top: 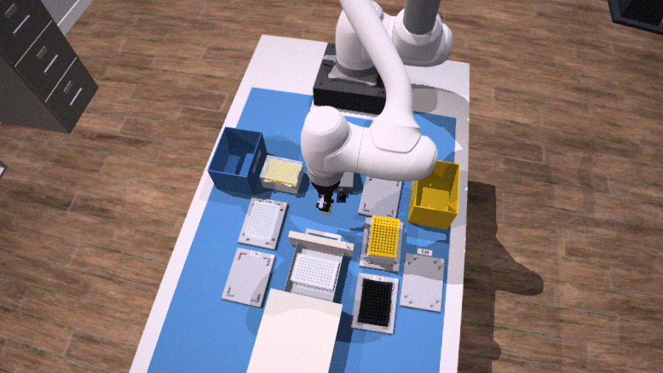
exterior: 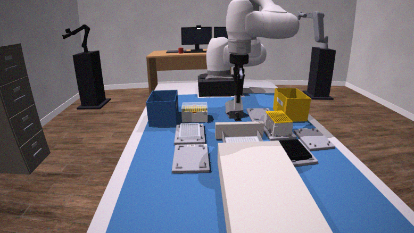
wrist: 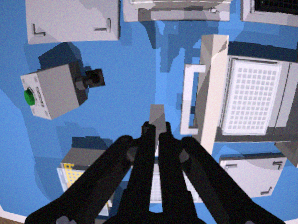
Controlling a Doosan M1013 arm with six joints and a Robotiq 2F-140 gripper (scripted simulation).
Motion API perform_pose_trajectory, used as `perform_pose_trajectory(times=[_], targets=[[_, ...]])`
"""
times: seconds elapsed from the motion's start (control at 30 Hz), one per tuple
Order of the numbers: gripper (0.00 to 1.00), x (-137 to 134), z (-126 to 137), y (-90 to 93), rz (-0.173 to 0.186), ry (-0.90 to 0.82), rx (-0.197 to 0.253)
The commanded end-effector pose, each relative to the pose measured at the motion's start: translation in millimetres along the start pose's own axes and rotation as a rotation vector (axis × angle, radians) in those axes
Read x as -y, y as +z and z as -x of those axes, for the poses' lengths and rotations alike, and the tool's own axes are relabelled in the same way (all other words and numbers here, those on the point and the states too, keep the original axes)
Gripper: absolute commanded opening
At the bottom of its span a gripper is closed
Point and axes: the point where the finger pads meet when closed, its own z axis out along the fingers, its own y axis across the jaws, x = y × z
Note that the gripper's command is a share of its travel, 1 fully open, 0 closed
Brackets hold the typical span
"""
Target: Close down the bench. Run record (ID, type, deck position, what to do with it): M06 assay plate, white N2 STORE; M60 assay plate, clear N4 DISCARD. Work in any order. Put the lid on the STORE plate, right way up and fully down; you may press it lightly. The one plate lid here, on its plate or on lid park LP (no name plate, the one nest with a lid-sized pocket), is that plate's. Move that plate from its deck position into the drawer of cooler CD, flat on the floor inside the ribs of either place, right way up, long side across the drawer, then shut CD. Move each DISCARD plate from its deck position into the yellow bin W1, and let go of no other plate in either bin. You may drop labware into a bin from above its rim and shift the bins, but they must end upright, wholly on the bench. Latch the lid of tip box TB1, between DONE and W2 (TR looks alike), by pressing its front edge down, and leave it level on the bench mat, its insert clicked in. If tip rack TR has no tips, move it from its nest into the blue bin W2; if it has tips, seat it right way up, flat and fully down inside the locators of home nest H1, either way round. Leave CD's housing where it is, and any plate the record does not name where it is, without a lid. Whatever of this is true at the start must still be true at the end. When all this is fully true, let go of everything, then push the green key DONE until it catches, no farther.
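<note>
Blue bench mat (exterior: 162,188) across a white counter, wood floor round it. At the near edge, cooler CD (exterior: 260,179); drawer (top: 319,243) pulled out toward mid-counter, white plate (top: 315,271) lying flat inside, long side across; lid on it not discernible. Just past the drawer front, gripper (top: 325,208) hanging fingers-down above the mat, claw pressed together on nothing. Beyond it, DONE key (wrist: 29,96), unpressed by the look. Clear plate (top: 262,221) on its nest toward the left edge, tip rack TR (top: 383,236) on a nest toward the right. Likely step in hand: shutting CD. Next move probably calls for dropping behind the drawer front and pushing squarely toward the near edge, housing left unshifted.
</note>
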Motion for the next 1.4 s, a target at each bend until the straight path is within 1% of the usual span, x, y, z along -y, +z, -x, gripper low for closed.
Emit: perform_pose_trajectory(times=[0.0,1.23,1.37], targets=[[0.0,0.0,0.0,-0.1,0.0,0.0,0.0],[0.0,0.0,0.0,-0.1,0.0,0.0,0.0],[0.0,0.0,0.0,5.2,0.0,0.0,0.0]])
